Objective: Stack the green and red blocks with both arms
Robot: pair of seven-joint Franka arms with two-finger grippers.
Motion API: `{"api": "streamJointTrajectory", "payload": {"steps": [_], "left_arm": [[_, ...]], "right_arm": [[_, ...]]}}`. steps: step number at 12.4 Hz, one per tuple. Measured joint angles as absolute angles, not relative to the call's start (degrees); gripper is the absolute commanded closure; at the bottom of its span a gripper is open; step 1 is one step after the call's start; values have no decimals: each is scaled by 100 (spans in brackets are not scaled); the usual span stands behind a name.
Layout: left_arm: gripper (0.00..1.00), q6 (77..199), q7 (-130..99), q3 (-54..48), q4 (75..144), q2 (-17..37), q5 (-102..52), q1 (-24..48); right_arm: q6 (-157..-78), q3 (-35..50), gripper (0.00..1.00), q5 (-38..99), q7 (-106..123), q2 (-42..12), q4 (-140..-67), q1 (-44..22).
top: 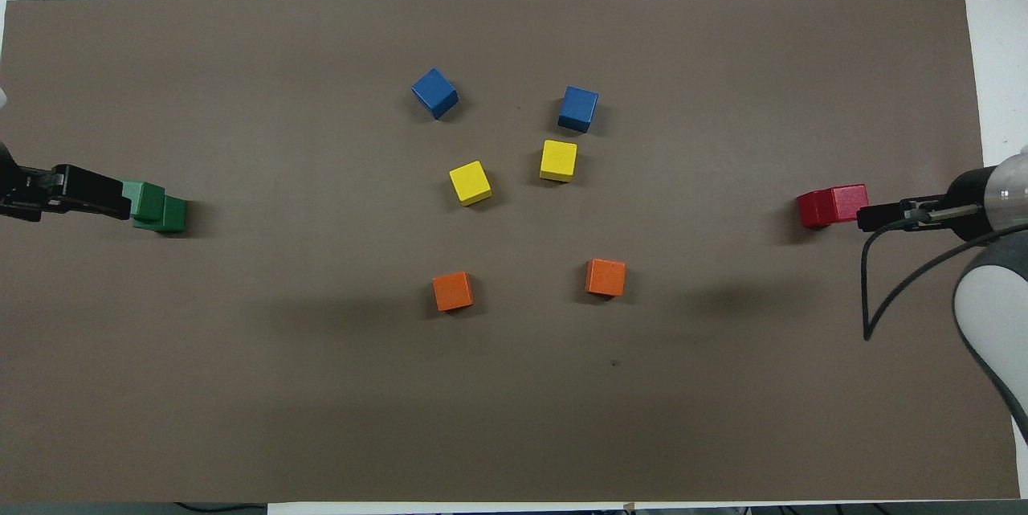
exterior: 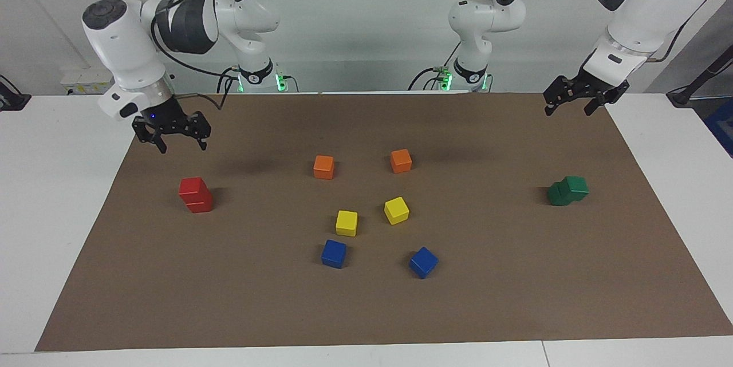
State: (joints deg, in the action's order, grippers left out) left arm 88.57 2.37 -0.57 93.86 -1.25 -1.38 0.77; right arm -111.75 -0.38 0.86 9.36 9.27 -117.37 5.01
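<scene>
The right gripper, black and two-fingered, hangs in the air with its fingers spread wide and nothing between them. Just below it and a little farther out over the brown mat stands the red stack, two bright red matte cubes set squarely one on the other. This pair looks done, and the right arm is much the nearer one to it.

The left gripper is also wide open and empty, raised over the mat's edge at its own end of the table. Well below it and farther out sits the green stack, two dark green matte cubes, the upper one shifted sideways so it overhangs the lower. If any move remains, I judge it is straightening that offset, a job for the left arm, reaching down and outward.

Farther toward the middle, well apart from both grippers, lie the orange, yellow and blue cubes.
</scene>
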Motion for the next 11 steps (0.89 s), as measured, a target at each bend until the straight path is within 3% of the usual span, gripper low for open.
{"api": "streamJointTrajectory", "payload": {"steps": [4, 11], "left_arm": [[0, 8852, 237, -20, 9385, -126, -136, 76], [0, 8851, 237, -18, 9385, -126, -136, 76]], "right_arm": [[-9691, -38, 0, 74, 728, 763, -10428, 501], [-9607, -40, 0, 4, 668, 453, -10116, 501]]}}
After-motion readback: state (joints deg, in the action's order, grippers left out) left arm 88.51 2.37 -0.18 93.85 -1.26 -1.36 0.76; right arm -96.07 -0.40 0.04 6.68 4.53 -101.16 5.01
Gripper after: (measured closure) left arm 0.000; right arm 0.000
